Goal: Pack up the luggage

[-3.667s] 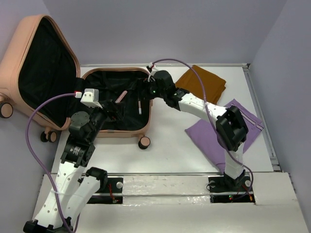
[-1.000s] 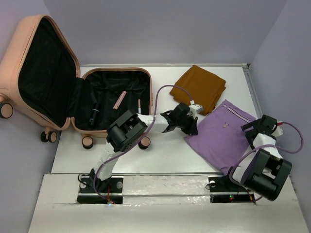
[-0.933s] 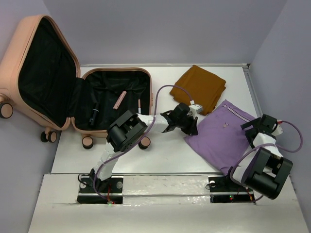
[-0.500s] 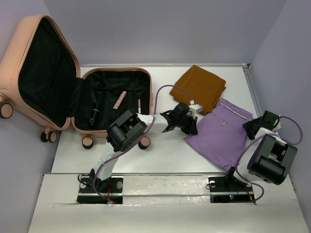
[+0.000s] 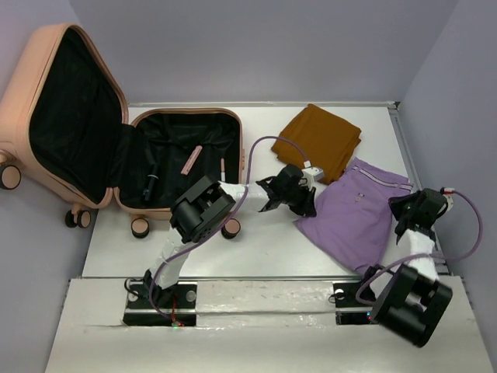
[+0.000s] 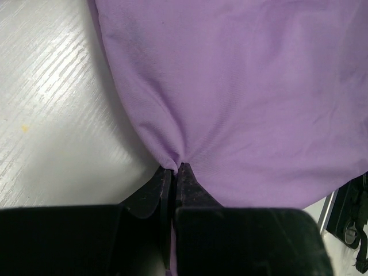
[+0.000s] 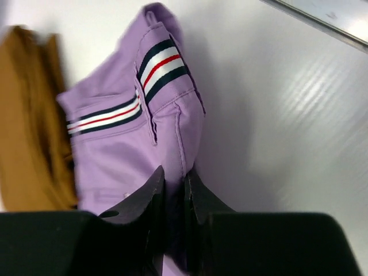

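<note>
The luggage (image 5: 15, 93), a peach-pink hard-shell suitcase, lies open at the left with its lid standing up and black lining showing. A purple cloth (image 5: 353, 214) with striped trim is spread on the table to the right. My left gripper (image 5: 304, 208) is shut on the cloth's left edge; in the left wrist view the fingertips (image 6: 174, 168) pinch a pucker of purple fabric (image 6: 247, 86). My right gripper (image 5: 397, 210) is shut on the cloth's right edge; in the right wrist view its jaws (image 7: 174, 172) clamp a fold of the fabric (image 7: 115, 149) below the stripes.
A folded mustard-brown cloth (image 5: 322, 140) lies behind the purple one, also seen as a brown edge (image 7: 29, 115). Inside the luggage lie a small pink tube (image 5: 191, 159), a black stick (image 5: 151, 183) and a thin pink stick (image 5: 223, 167). A metal rail (image 5: 415, 167) bounds the table's right side.
My right gripper went from open to shut on the purple cloth's right edge, and that edge has bunched inward. The left gripper moved from the luggage to the cloth's left edge and shut on it.
</note>
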`<control>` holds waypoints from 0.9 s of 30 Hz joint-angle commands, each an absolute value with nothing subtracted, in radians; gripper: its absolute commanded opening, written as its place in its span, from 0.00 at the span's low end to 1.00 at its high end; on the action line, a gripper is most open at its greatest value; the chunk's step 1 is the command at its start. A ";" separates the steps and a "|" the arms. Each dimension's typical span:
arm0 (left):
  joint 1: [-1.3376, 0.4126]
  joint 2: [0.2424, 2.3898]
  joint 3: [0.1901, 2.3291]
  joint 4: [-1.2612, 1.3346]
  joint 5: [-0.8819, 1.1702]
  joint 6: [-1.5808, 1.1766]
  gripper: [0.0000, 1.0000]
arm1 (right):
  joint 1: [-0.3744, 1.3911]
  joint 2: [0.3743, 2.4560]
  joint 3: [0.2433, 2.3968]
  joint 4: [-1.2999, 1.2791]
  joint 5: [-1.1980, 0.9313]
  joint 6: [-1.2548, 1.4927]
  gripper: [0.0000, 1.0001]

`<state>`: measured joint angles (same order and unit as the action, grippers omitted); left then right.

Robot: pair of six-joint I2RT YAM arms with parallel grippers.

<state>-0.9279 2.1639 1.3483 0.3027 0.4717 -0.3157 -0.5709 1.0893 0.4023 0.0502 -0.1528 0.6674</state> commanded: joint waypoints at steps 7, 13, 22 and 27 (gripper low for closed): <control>-0.988 2.028 1.404 0.325 0.575 -0.396 0.06 | -0.566 0.671 0.535 -0.030 -0.282 0.650 0.07; -0.983 1.907 1.439 0.356 0.604 -0.439 0.06 | -0.566 0.658 0.652 -0.061 -0.414 0.679 0.07; -0.896 1.836 1.410 0.281 0.604 -0.428 0.06 | -0.566 0.770 0.620 -0.069 -0.413 0.730 0.07; -0.888 1.826 1.258 0.307 0.520 -0.413 0.06 | -0.566 0.784 0.500 0.009 -0.466 0.699 0.07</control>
